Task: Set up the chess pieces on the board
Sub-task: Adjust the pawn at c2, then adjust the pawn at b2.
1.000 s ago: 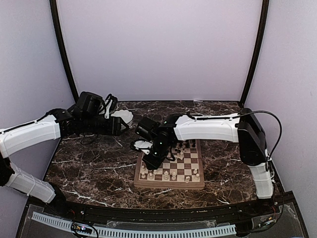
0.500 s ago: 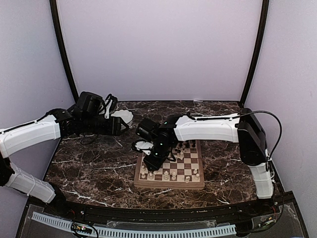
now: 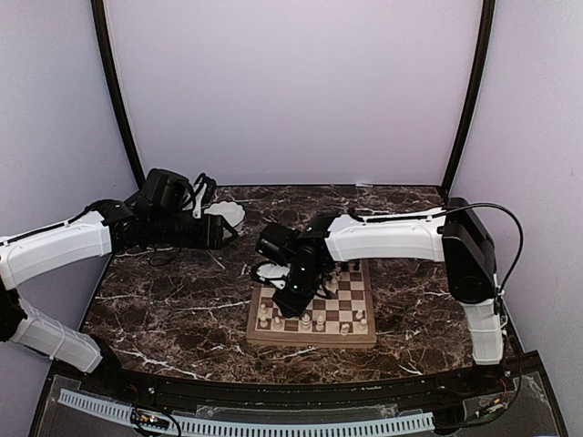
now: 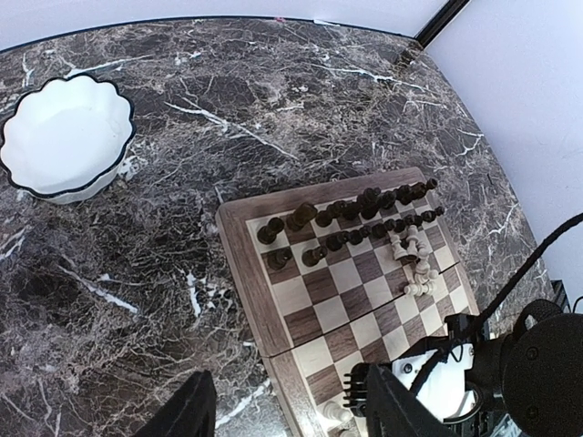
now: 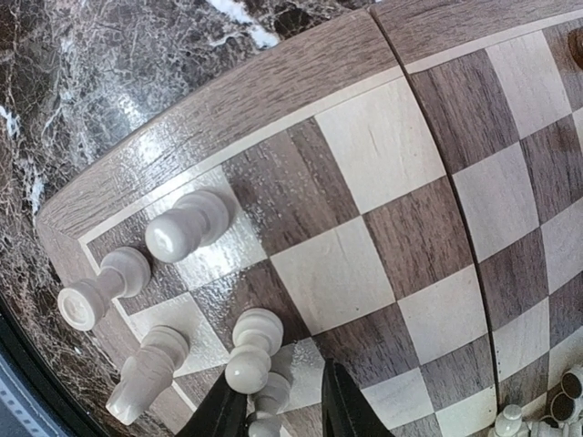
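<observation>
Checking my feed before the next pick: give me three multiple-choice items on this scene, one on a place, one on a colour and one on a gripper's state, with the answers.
1. Where is the white scalloped dish?
A. On the marble table, apart from the board
B. On the board
C. Held in the air by an arm

2. What colour are the chess pieces next to the right gripper?
A. Dark brown-black
B. Cream-white
C. Red

3. How is the left gripper?
A. Shut on a piece
B. Shut on the dish
C. Open, holding nothing

Answers:
1 A: the left wrist view shows it on bare marble beyond the board's corner.
2 B: the right wrist view shows only pale pieces by its fingers.
3 C: its fingers stand wide apart with nothing between them.
</observation>
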### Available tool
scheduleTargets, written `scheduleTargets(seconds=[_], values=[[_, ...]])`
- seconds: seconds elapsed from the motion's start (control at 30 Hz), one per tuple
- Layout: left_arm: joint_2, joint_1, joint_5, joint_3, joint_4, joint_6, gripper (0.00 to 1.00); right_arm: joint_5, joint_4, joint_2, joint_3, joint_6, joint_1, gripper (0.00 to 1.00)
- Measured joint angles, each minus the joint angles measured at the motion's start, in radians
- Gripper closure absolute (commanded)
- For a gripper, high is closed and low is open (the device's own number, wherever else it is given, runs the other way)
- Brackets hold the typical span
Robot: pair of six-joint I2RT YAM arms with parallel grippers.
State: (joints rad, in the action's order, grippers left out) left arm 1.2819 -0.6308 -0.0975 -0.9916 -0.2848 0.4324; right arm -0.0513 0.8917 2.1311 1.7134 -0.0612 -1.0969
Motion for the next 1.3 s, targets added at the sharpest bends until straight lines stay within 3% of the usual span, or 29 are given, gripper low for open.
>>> scheduleTargets(seconds=[0.5, 0.83, 1.3], values=[[0.007, 0.000, -0.012, 0.000, 0.008, 0.010, 0.42, -0.006, -0.003, -0.006, 0.001, 0.012, 0.007, 0.71], [0.007, 0.000, -0.017, 0.000, 0.010, 0.013, 0.42, -0.076, -0.013, -0.014, 0.014, 0.032, 0.007, 0.83], [0.007, 0.000, -0.017, 0.008, 0.010, 0.014, 0.42, -0.080, -0.015, 0.011, 0.062, 0.033, 0.007, 0.85]])
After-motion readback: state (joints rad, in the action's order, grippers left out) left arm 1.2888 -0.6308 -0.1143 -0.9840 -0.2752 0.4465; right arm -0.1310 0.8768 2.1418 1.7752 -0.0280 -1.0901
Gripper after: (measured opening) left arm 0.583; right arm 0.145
